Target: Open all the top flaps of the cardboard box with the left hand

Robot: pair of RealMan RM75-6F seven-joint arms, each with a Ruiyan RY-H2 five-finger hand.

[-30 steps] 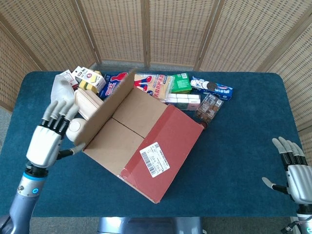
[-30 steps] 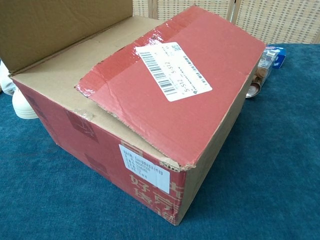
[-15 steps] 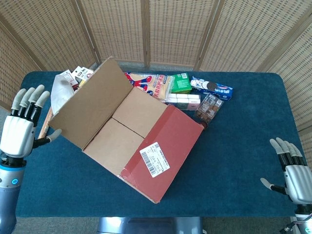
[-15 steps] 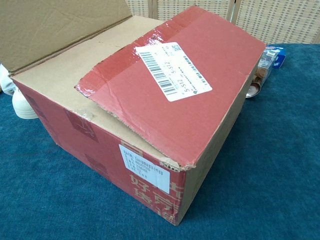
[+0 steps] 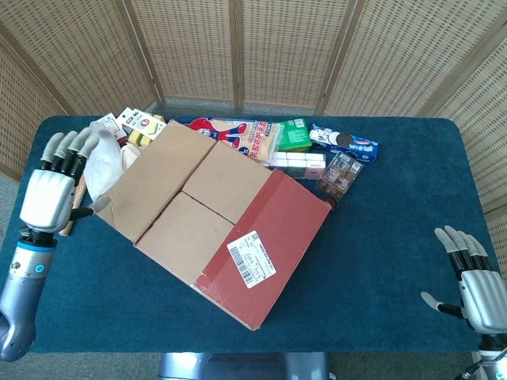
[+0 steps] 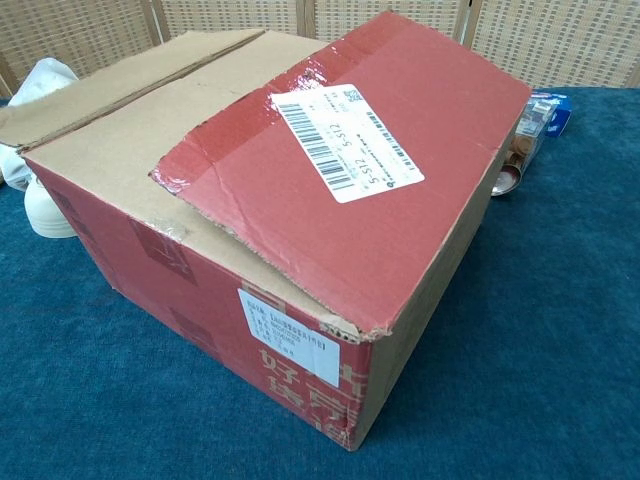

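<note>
The cardboard box (image 5: 230, 229) sits slanted in the middle of the blue table (image 5: 396, 237). Its red flap with a white label (image 5: 253, 259) lies shut over the right half. The left outer flap (image 5: 154, 178) is folded outward and hangs low over the left side, baring two brown inner flaps (image 5: 214, 198) that lie flat and closed. In the chest view the box (image 6: 300, 300) fills the frame, with the opened flap (image 6: 110, 90) at the top left. My left hand (image 5: 51, 194) is open beside that flap, thumb near its lower corner. My right hand (image 5: 475, 281) rests open at the table's right front.
Snack packs crowd the table behind the box: a white bag (image 5: 99, 150), a red-and-white pack (image 5: 245, 133), a green carton (image 5: 295, 134), a blue cookie packet (image 5: 344, 142) and a brown packet (image 5: 339, 174). Wicker screens (image 5: 277, 47) stand behind.
The left outer flap has swung from upright to lying outward and low on the left. My left hand drew away leftward, then came back beside the flap. The right hand barely shifted.
</note>
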